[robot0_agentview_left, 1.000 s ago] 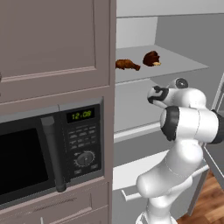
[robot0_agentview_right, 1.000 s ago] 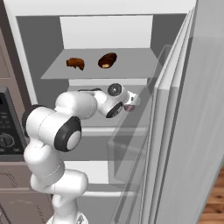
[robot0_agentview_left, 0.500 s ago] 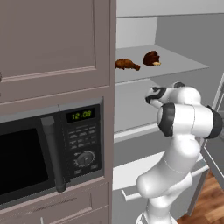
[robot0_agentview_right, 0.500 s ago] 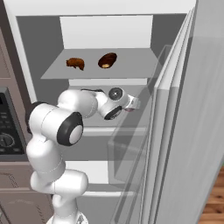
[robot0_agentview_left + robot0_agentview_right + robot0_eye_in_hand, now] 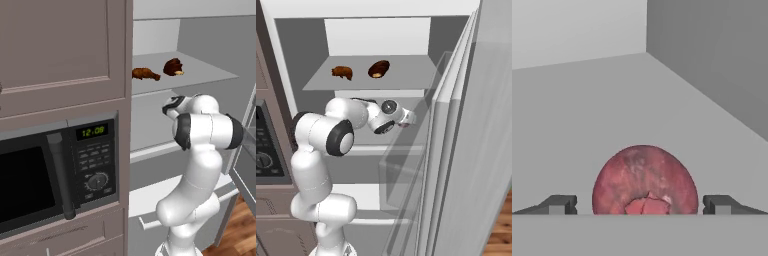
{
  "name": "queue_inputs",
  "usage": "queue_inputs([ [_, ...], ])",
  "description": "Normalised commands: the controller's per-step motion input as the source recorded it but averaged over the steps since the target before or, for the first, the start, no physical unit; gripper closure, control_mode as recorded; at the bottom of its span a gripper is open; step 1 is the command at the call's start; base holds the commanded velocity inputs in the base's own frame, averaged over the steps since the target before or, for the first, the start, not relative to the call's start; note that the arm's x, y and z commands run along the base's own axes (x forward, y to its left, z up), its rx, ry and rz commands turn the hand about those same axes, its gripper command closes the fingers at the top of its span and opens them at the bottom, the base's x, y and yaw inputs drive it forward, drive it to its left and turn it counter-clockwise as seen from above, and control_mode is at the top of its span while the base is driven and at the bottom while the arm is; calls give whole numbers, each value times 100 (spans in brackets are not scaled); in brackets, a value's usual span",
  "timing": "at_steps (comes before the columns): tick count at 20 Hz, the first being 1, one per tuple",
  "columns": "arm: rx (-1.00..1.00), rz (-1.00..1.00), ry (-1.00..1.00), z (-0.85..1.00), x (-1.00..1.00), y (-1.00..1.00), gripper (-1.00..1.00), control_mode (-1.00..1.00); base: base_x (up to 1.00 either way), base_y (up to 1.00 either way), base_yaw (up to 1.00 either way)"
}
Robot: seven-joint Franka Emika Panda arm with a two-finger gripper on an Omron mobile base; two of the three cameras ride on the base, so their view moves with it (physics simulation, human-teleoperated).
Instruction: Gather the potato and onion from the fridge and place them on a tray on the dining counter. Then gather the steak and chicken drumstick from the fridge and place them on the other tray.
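The two-finger gripper point(image 5: 640, 205) stands wide, its tips flanking a round reddish onion point(image 5: 644, 180) (not yet gripped), ready to close.

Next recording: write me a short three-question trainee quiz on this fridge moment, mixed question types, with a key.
1. True or false: the two-finger gripper stands open around the round reddish-purple onion.
2. Which lies further left on the upper fridge shelf in the right base view?
A. orange-brown elongated drumstick
B. dark reddish-brown rounded steak
3. Fill in: the onion sits between the dark ____.

Key: 1 true; 2 A; 3 fingertips
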Motion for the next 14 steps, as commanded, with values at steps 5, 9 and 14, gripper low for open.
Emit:
queue_inputs([
  [5, 0, 0, 0, -9, 30, -11, -100, -100, 0, 0, 0],
  [9, 0, 0, 0, -12, 26, -14, -100, -100, 0, 0, 0],
  [14, 0, 0, 3, -24, 17, -2, 100, -100, 0, 0, 0],
])
